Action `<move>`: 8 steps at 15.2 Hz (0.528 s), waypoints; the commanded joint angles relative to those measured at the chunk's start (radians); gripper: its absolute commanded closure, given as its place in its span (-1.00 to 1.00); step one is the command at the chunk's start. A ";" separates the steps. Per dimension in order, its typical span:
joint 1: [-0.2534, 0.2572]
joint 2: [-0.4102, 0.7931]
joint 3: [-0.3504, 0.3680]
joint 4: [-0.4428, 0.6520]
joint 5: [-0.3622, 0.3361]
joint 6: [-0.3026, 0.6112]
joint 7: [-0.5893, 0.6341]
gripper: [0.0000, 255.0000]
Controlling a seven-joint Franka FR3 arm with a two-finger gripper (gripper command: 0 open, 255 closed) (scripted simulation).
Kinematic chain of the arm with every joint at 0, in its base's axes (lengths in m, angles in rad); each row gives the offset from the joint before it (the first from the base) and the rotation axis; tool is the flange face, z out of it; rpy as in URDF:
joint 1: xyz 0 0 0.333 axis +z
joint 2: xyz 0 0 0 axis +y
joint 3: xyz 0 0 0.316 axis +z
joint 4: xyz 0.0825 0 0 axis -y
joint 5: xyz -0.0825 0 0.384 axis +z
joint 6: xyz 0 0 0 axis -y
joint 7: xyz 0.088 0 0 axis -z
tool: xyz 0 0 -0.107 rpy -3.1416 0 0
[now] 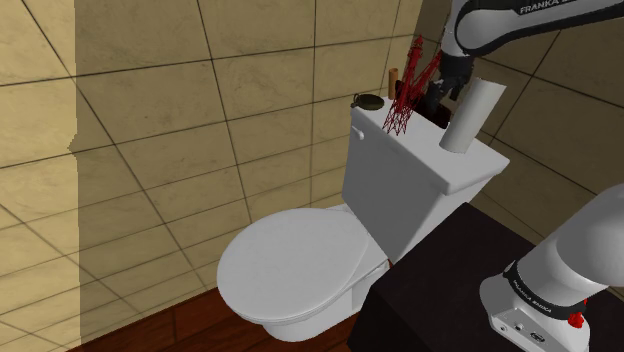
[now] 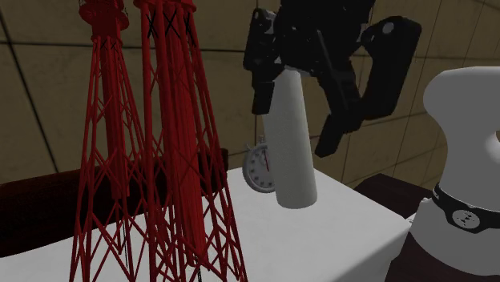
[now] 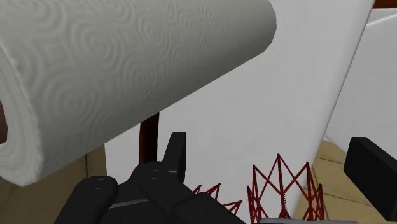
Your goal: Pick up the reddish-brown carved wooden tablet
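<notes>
- The fingers of the gripper stand wide apart, released, with nothing clasped between them.
- A white paper roll lies across just beyond the fingers. In the second exterior view it is tilted, with its upper end up among the fingers and its lower end at the tank top. I cannot tell whether a finger touches it.
- The tablet stands upright at the back of the tank top, against the wall. It is behind the towers and off to the shoulder view's left of the gripper, apart from the fingers and not held. In the wrist view a thin dark reddish-brown strip shows under the roll, beside one finger.
- Two red lattice towers stand on the tank top, near the gripper. Their tips show low between the fingers in the wrist view.
- A small round clock sits on the tank top just beside the roll. In the shoulder view it is mostly hidden behind the roll.
- The white tank backs onto a tan tiled wall.
- The toilet has its lid down, over a reddish wooden floor.
- The white arm reaches in from the shoulder view's upper right.
- The dark stand is beside the tank.
</notes>
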 commanded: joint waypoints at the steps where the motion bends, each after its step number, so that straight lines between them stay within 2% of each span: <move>1: -0.018 0.056 -0.025 0.023 -0.017 0.051 -0.013 -1.00; 8: -0.065 0.269 -0.092 0.170 -0.031 0.174 -0.053 -1.00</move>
